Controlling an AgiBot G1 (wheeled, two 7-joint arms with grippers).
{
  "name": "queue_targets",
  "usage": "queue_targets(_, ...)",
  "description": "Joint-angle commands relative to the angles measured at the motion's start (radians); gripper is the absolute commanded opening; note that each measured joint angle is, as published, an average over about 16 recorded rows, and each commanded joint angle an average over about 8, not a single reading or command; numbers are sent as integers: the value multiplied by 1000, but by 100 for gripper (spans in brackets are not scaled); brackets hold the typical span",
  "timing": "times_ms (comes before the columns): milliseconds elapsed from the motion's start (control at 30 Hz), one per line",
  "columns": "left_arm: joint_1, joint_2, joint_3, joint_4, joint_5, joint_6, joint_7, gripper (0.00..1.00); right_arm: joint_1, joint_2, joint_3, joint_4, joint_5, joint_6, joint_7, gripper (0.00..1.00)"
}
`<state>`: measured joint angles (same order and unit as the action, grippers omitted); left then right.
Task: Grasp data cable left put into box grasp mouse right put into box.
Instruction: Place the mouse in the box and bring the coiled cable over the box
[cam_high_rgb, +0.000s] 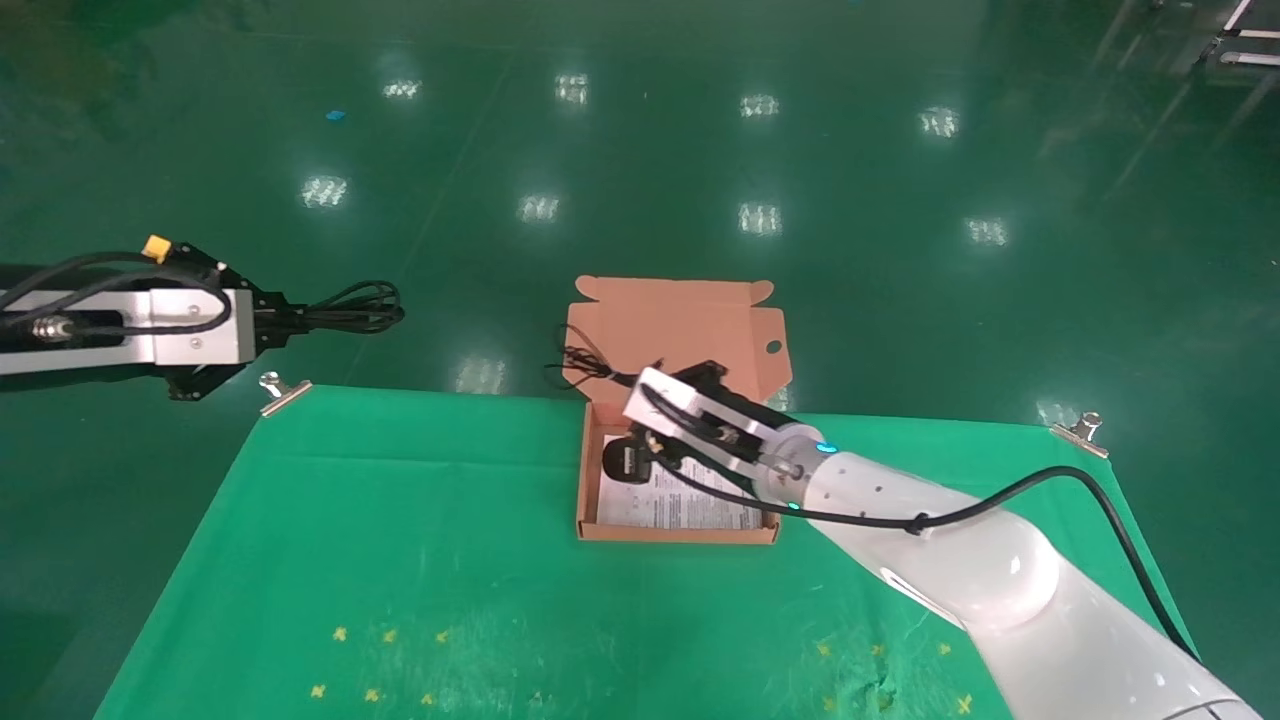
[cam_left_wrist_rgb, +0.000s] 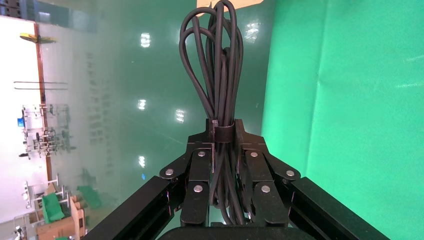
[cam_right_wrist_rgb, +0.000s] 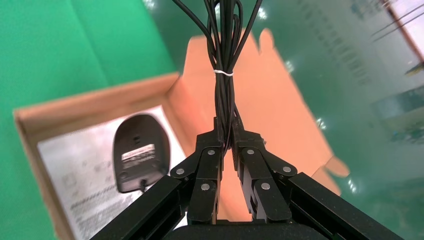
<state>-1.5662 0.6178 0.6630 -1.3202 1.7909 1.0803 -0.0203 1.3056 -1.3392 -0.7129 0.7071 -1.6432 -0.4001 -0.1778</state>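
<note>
Data cable (cam_left_wrist_rgb: 220, 75) looped bundle, clamped in left claw (cam_left_wrist_rgb: 224, 150), held over floor (cam_high_rgb: 640, 150) off worktop's (cam_high_rgb: 400, 520) left far corner. Mouse (cam_right_wrist_rgb: 139, 150) lies belly-up inside box (cam_high_rgb: 590, 480) on printed sheet (cam_high_rgb: 680, 505). Right claw (cam_right_wrist_rgb: 226, 145) above box, pinching mouse's bundled cord (cam_right_wrist_rgb: 224, 60). Box lid (cam_high_rgb: 675, 325) open, hanging past worktop's far edge.

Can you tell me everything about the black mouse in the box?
The mouse is a small black oval with a smooth plastic look. It lies upside down inside the orange-pink box, on a printed paper sheet, showing a pale label on its underside. Its thin black cord is bundled with a white tie and rises out of the box, pinched between the closed fingers of the right gripper, which hovers over the box.
</note>
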Motion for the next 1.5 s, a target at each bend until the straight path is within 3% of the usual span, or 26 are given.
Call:
queue_targets(33, 0, 0, 0, 0, 0, 0, 0, 0, -7, -2, 1, -32, 10, 21, 24, 41)
queue_targets(200, 0, 1, 0, -1, -1, 1, 1, 0, -3, 0, -9, -52, 12, 20, 39, 99)
queue_targets(500, 18, 57, 15, -3, 3, -28, 22, 0, -5, 22, -16, -32, 24, 15, 50, 100)
queue_targets(800, 62, 208, 60, 33, 78, -134, 45, 0, -22, 100, -8, 45, 26, 0, 72, 100)
queue_targets(1167, 124, 454, 138, 187, 179, -313, 164, 0, -71, 340, 25, 261, -18, 11, 175, 100)
queue_targets(1500, 127, 663, 180, 445, 150, -429, 348, 0, -145, 540, 49, 483, -115, 10, 340, 100)
